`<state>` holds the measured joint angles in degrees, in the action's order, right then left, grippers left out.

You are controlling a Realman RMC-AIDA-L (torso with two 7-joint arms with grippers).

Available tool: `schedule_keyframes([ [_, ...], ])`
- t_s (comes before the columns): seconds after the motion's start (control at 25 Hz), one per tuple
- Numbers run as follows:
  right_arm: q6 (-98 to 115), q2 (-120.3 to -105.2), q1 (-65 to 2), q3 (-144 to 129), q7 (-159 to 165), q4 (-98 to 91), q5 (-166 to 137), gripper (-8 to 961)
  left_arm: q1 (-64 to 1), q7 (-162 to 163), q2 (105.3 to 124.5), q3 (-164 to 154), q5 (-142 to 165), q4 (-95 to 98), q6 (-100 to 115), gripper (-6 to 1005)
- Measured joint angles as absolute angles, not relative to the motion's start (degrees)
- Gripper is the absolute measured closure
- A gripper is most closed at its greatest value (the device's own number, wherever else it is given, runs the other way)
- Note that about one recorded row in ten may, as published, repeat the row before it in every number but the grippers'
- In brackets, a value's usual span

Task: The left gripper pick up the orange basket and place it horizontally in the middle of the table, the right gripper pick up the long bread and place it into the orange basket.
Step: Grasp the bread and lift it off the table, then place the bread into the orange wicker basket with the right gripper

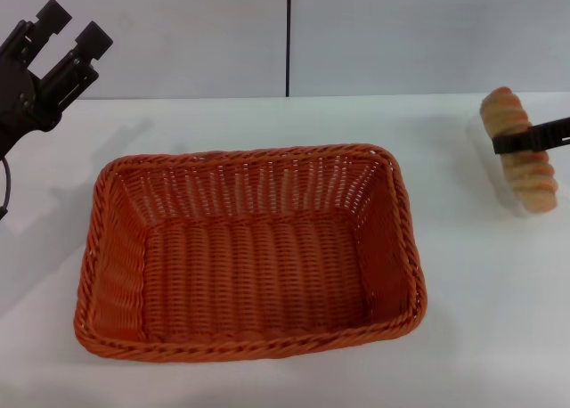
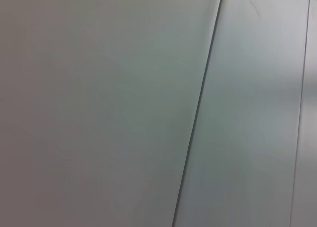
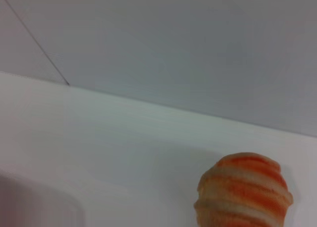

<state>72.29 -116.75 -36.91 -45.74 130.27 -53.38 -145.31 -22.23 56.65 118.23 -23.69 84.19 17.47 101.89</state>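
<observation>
The orange basket [image 1: 249, 252] lies lengthwise across the middle of the white table [image 1: 485, 319], empty. My left gripper [image 1: 73, 30] is raised at the far left, above and behind the basket's left end, open and holding nothing. At the far right, the long bread [image 1: 532, 175] has the thin black fingers of my right gripper [image 1: 509, 144] clamped across its middle, well to the right of the basket. A faint shadow lies beside the loaf. The right wrist view shows one striped end of the long bread [image 3: 242, 192] close up. The left wrist view shows only wall.
A grey wall with a dark vertical seam [image 1: 288, 38] stands behind the table's far edge. Bare white tabletop surrounds the basket on all sides, with a wide strip between basket and bread.
</observation>
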Motion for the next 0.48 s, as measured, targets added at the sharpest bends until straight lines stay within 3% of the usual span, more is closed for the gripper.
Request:
schedule_keyframes([
  [0.48, 73.2, -116.76, -29.5, -45.6, 120.1, -57.2, -116.4, 531, -22.1, 56.5, 118.03, -23.4, 84.1, 17.5, 101.7, 199],
])
